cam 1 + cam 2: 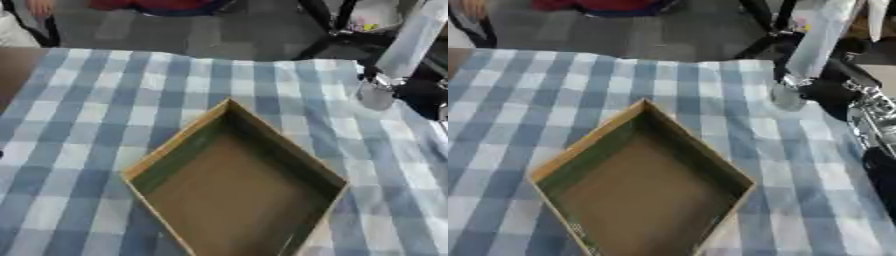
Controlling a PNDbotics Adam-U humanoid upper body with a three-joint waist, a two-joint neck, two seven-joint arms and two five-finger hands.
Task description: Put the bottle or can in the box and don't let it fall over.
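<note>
An open brown cardboard box (pixel 234 192) lies cornerwise on the blue checked tablecloth (pixel 96 120), and nothing is inside it. A tall pale bottle (pixel 814 40) leans at the table's far right edge, top tilted up and to the right, lower end (pixel 787 96) close to the cloth. My right hand (pixel 829 88) is a black shape against the bottle's lower part, with dark fingers (pixel 786 74) showing round it. The bottle is to the right of the box's far corner and well apart from it. My left hand does not show.
The table's right edge runs just beside the bottle, with my black and silver right arm (pixel 875 112) beyond it. Dark chair or stand legs (pixel 325 20) stand on the floor behind the table. A bare brown surface (pixel 13 67) shows at the far left.
</note>
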